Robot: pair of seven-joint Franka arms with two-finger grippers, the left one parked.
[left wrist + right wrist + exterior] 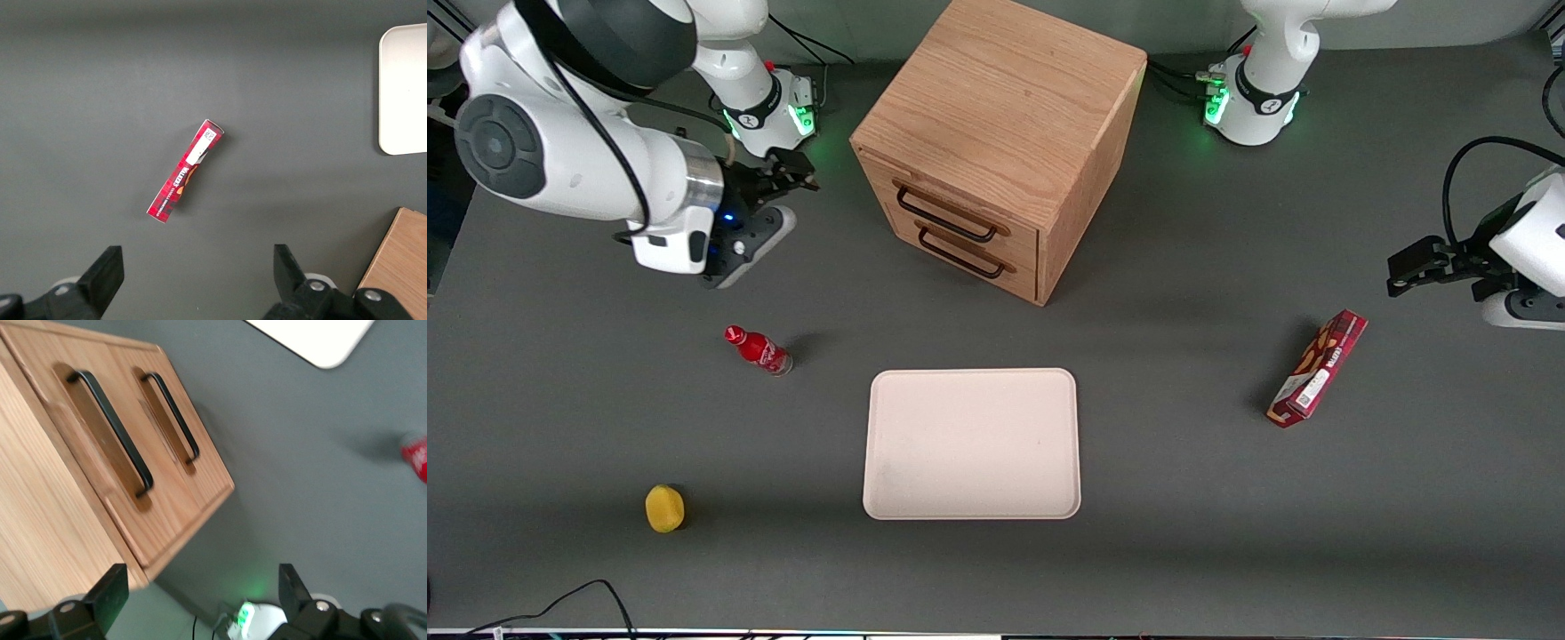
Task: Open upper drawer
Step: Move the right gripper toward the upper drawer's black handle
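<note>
1. Front view: my claw [793, 174] hangs above the bench [1183, 356], beside the oak cabinet [1005, 142] toward the working arm's end and well apart from it. The upper drawer [960, 203] sits shut under the cabinet top, its black bar handle [947, 218] just above the twin handle of the lower drawer [974, 253]. To do this well, I judge I must come in level with the top bar only, since the two lie close.

2. Front view again: a small red bottle [759, 349] stands nearer the camera than my claw, a cream tray [972, 443] lies in front of the cabinet, and a yellow fruit [664, 508] and a red snack box [1319, 368] are well away. None should block a straight pull, though the tray lies roughly where the drawer will travel above.

3. Left wrist view: only the snack box [185, 170], a tray corner [403, 87] and a cabinet edge [400, 267] show; nothing bearing on the grasp.

4. Right wrist view: my claw [200, 590] is spread wide and empty, fingers [110, 590] clear of the wood. The upper handle [113, 430] faces me at a slant, so I should square my wrist to it, straddle the bar's middle, close, then pull along the drawer's axis.
</note>
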